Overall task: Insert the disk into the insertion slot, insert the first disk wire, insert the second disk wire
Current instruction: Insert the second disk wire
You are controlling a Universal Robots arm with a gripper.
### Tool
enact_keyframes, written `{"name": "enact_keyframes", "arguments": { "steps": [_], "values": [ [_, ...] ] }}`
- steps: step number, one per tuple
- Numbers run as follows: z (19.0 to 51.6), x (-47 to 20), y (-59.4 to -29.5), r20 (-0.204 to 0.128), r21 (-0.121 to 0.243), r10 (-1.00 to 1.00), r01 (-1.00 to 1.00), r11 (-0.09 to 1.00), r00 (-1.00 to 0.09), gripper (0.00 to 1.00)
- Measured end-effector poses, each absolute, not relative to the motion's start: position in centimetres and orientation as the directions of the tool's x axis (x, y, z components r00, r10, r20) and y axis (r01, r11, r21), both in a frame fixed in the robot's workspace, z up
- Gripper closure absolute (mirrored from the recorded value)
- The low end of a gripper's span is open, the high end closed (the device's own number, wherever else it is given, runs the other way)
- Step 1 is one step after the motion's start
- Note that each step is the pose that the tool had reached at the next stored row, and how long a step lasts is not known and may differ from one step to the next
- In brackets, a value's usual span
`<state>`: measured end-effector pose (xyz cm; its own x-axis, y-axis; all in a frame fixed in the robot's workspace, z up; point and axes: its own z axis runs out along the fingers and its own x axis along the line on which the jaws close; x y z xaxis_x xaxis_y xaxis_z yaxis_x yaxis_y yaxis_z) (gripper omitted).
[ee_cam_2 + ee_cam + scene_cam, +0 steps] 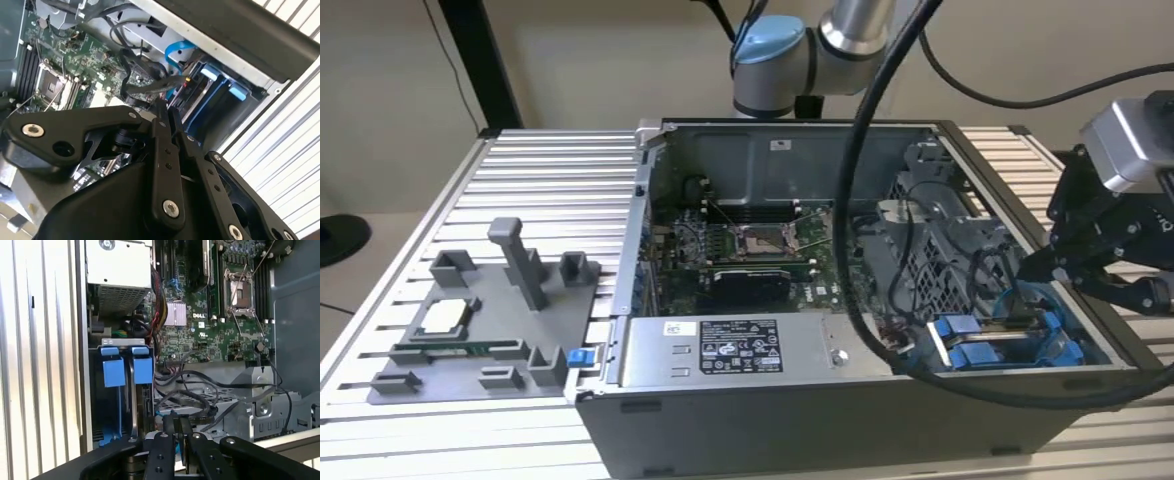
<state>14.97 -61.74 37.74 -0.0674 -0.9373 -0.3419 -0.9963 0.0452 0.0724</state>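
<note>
- The end effector (pixel 176 417), matte black metal with bolted linkage arms, is hovering over the lower right corner of the open computer case (pixel 854 425) in the exterior view. Its slim fingers are pressing together, and I cannot tell whether anything is pinched between them.
- The disk (pixel 143 371) is sitting edge-on inside the insertion slot (pixel 120 342), showing a glossy bright blue plastic carrier tab and a thin dark edge.
- The slot, rimmed in grey metal, is lying low at the exterior view's right.
- Loose black and grey wires (pixel 200 400) are curling near the fingertips, beside the green circuit board (pixel 210 335).
- The ribbed aluminium surface (pixel 547 170) is carrying the case.
</note>
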Motion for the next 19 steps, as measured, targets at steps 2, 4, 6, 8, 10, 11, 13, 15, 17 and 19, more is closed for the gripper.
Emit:
{"name": "enact_keyframes", "arguments": {
  "steps": [2,4,6,8,10,11,13,15,17,19],
  "values": [
    [37.8,14.2,-61.7,-0.342,0.072,-0.937,-0.996,0.045,-0.067,1.0],
    [37.7,13.5,-61.7,-0.342,0.068,-0.937,-0.997,0.046,-0.066,1.0],
    [37.7,13.0,-61.7,-0.343,0.057,-0.937,-0.997,0.046,-0.062,1.0],
    [37.7,12.7,-61.7,-0.344,0.036,-0.937,-0.998,0.046,-0.055,1.0],
    [37.6,12.4,-61.7,-0.342,0.014,-0.938,-0.999,0.046,-0.048,1.0],
    [37.6,12.2,-61.7,-0.338,0.006,-0.94,-0.999,0.046,-0.045,1.0],
    [37.6,11.8,-61.7,-0.329,-0.007,-0.943,-0.999,0.046,-0.041,1.0],
    [37.5,11.4,-61.7,-0.322,-0.026,-0.946,-0.999,0.046,-0.035,1.0],
    [37.4,11.0,-61.7,-0.315,-0.046,-0.949,-0.998,0.045,-0.029,1.0],
    [37.4,10.6,-61.7,-0.307,-0.064,-0.951,-0.997,0.045,-0.023,1.0]
  ]
}}
